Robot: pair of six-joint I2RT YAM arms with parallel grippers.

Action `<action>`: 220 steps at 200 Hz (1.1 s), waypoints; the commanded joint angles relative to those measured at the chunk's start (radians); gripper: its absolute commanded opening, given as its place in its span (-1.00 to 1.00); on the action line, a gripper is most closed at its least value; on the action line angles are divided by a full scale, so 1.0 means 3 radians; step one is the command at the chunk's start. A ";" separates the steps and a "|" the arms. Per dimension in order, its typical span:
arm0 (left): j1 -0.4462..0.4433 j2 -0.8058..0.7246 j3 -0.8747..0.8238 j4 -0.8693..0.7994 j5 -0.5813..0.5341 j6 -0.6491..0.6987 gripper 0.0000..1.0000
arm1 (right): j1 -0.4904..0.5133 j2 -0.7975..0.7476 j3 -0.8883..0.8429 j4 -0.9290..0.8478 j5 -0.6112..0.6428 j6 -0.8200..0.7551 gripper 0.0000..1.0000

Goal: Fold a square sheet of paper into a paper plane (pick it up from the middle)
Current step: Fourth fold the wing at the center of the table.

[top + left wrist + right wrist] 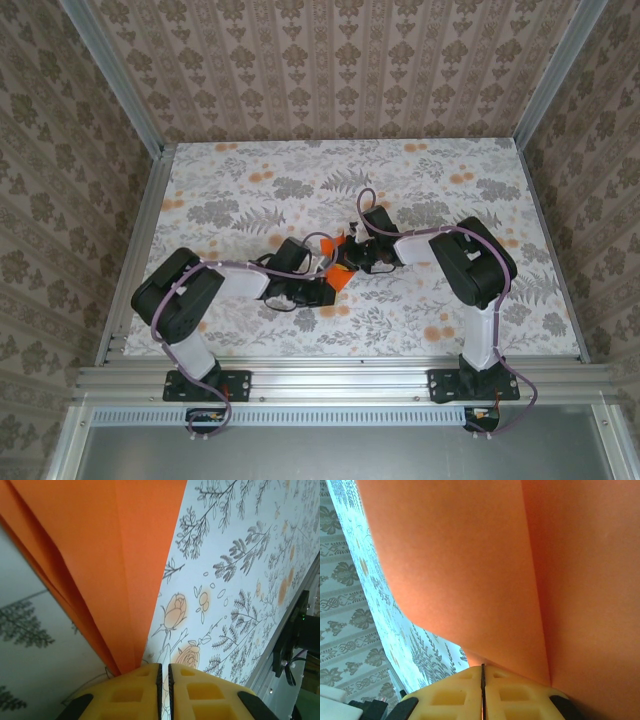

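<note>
The square sheet of paper (342,277) is bright orange, folded, and held up between the two arms at the table's middle. In the right wrist view the sheet of paper (470,555) fills most of the frame, with a crease down its right side. It runs down into my right gripper (482,666), whose yellow jaws are shut on its edge. In the left wrist view the layered paper (100,555) comes down beside the left finger (135,685). My left gripper (165,666) has its jaws a sliver apart, with only tablecloth showing through. From above, the left gripper (322,290) and right gripper (352,258) sit close together.
The table (250,190) wears a white cloth with grey leaves and orange flowers. Aluminium rails (330,378) frame the near edge, and patterned walls enclose the other sides. A purple cable (365,200) loops above the right wrist.
</note>
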State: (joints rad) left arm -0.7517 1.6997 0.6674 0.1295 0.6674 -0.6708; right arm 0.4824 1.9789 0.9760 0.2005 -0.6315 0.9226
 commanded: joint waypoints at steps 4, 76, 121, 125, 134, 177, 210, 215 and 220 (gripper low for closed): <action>-0.0055 0.0000 -0.0058 -0.0387 0.0027 0.0075 -0.71 | 0.0013 0.0201 -0.0010 -0.0301 0.0244 -0.0028 -0.81; 0.0119 -0.0826 -0.0082 -0.0438 -0.0253 -0.0089 -0.73 | 0.0013 0.0182 -0.0024 -0.0298 0.0228 -0.0033 -0.81; 0.0322 -0.0763 0.0235 -0.0547 -0.0423 -0.0120 -0.78 | 0.0018 0.0177 -0.0020 -0.0269 0.0228 -0.0002 -0.81; 0.0315 -0.0709 0.0254 -0.0524 -0.0401 -0.0128 -0.79 | 0.0019 0.0174 -0.0021 -0.0273 0.0229 -0.0001 -0.81; 0.0295 -0.0617 0.0302 -0.0484 -0.0380 -0.0139 -0.81 | 0.0018 0.0169 -0.0015 -0.0276 0.0229 -0.0005 -0.80; 0.0159 -0.0270 0.0489 -0.0345 -0.0329 -0.0127 -0.81 | 0.0018 0.0162 -0.0006 -0.0282 0.0230 0.0003 -0.80; 0.0062 0.0034 0.0657 -0.0348 -0.0374 -0.0092 -0.80 | 0.0018 0.0159 -0.0019 -0.0272 0.0234 0.0011 -0.80; 0.0057 0.0069 0.0685 -0.0360 -0.0394 -0.0087 -0.81 | 0.0018 0.0165 -0.0017 -0.0269 0.0234 0.0014 -0.80; 0.0054 0.0109 0.0702 -0.0370 -0.0406 -0.0084 -0.82 | 0.0018 0.0161 -0.0014 -0.0269 0.0234 0.0018 -0.80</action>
State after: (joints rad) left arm -0.7246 1.6852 0.8318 0.0158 0.5629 -0.7067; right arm 0.4828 1.9800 0.9810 0.1921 -0.6315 0.9199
